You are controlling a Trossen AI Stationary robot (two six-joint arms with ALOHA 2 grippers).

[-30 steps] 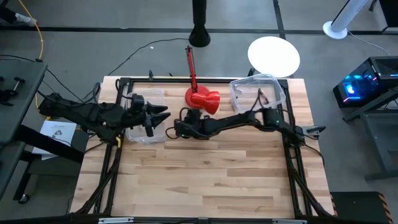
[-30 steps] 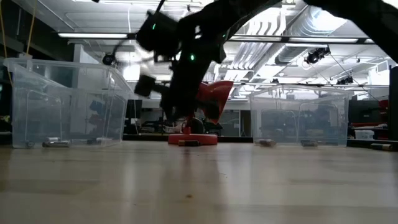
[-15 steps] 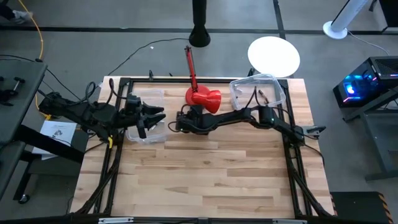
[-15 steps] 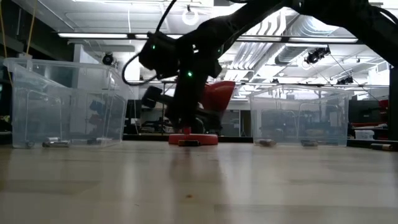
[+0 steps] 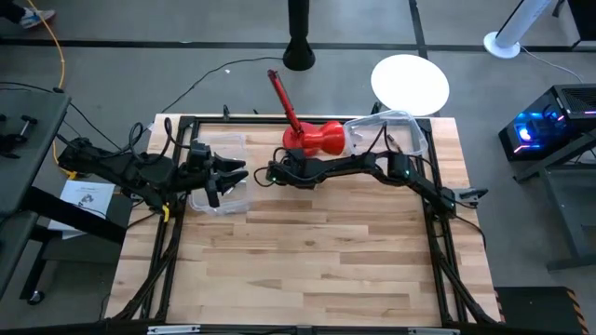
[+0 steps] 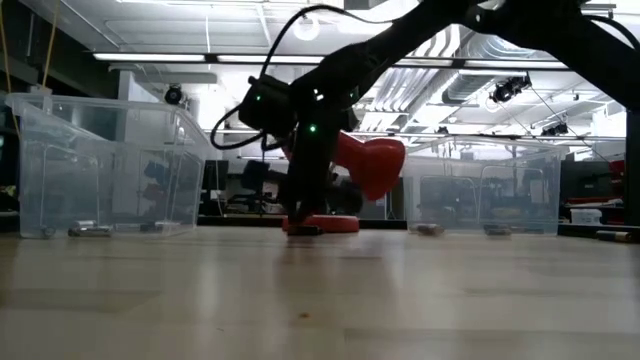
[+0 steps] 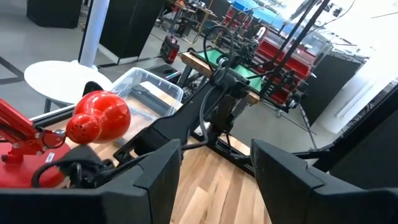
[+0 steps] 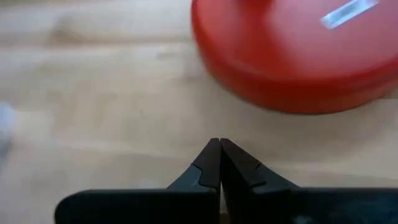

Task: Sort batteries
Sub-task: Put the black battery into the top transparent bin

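Tiny dark batteries lie on the floors of two clear bins: the left bin (image 6: 100, 165) with batteries (image 6: 90, 230), and the right bin (image 6: 480, 185) with batteries (image 6: 430, 229). My right gripper (image 5: 273, 174) (image 8: 219, 143) is shut and low over the wood, just short of the red lamp's round base (image 8: 292, 56) (image 6: 322, 224). A small dark thing (image 6: 303, 230) lies on the table under it. My left gripper (image 5: 233, 177) (image 7: 214, 180) is open above the left bin (image 5: 219, 191). My right gripper points down with its shut fingertips (image 6: 300, 218) close to the table, in front of the red base. I cannot tell whether they touch the wood or the small dark thing below them.
The red lamp stands at the table's far middle, its head (image 5: 328, 140) leaning toward the right bin (image 5: 386, 130) and its stem (image 5: 282, 98) reaching beyond the far edge. My right arm (image 5: 372, 167) runs beside the lamp. Bare wood covers the near half (image 5: 307, 261).
My right gripper has moved toward the far edge and down, close to the red lamp's base. The lamp has turned about: its head has swung toward the right bin and its stem has tipped to the left.
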